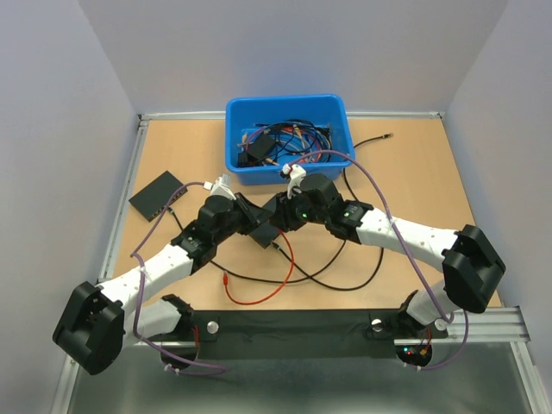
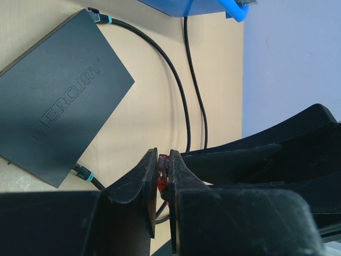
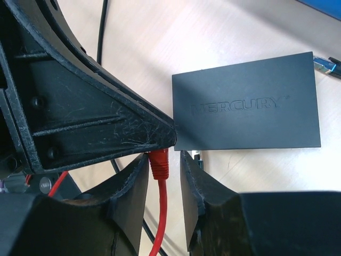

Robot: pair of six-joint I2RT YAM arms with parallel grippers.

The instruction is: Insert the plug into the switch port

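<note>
In the left wrist view my left gripper (image 2: 163,156) is shut on the plug (image 2: 162,173), whose red boot shows in the narrow slit between the fingers. The right wrist view shows the same plug (image 3: 160,163) hanging from the left gripper's finger (image 3: 101,122), its thin red cable (image 3: 161,213) running down. My right gripper (image 3: 164,157) stands open around the boot, with a gap on the right side. The black switch (image 3: 245,106) lies flat on the table just beyond. From above, both grippers (image 1: 259,226) (image 1: 278,221) meet at mid-table, above the switch (image 1: 158,194).
A blue bin (image 1: 336,138) full of cables stands at the back centre. Black cables (image 2: 178,90) run from the switch across the table, and one black connector (image 2: 84,173) sits in its near edge. The red cable (image 1: 285,259) loops in front of the arms.
</note>
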